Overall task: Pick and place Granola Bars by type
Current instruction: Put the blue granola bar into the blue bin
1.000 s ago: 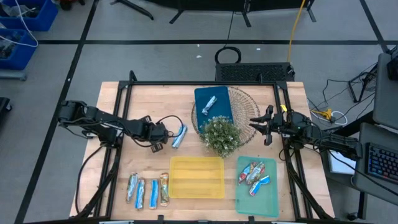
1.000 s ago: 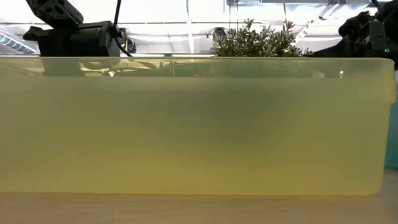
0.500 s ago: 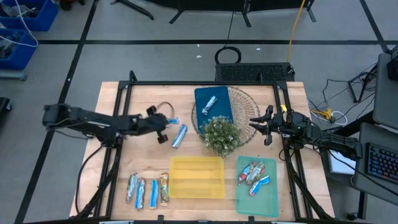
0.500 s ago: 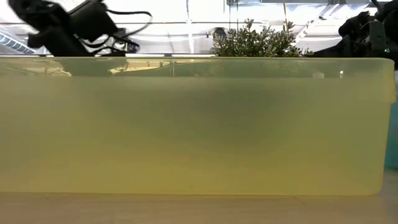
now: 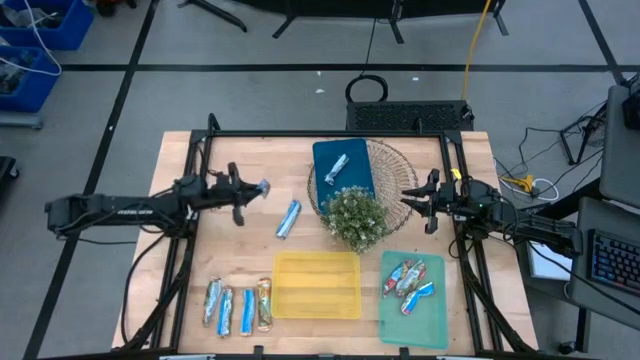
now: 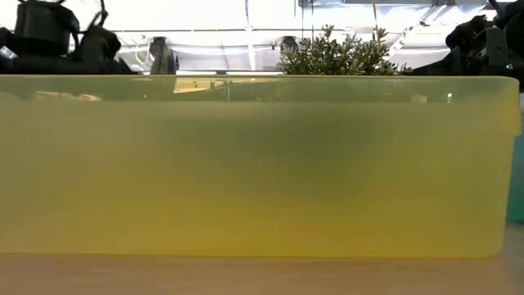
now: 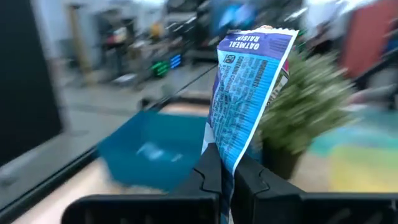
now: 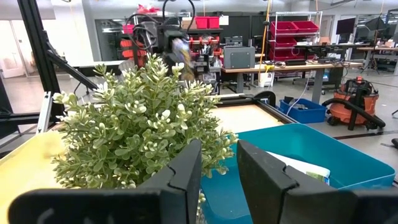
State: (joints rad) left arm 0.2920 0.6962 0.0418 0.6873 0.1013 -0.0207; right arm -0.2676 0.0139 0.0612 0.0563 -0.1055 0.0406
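The left gripper [image 5: 247, 190] is clamped on a blue oatmeal-raisin bar [image 7: 249, 93], standing upright above the table; the blue tray [image 5: 355, 182] already holding one such bar lies toward its 3 o'clock, nearer this arm's load than any other tray

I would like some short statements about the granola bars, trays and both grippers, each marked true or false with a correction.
1. The left gripper is shut on a blue bar. True.
2. The yellow tray holds three bars. False: it is empty.
3. The blue tray holds one bar. True.
4. The right gripper holds a bar. False: it is open and empty, beside the plant.
5. One bar lies loose on the table. False: five do.
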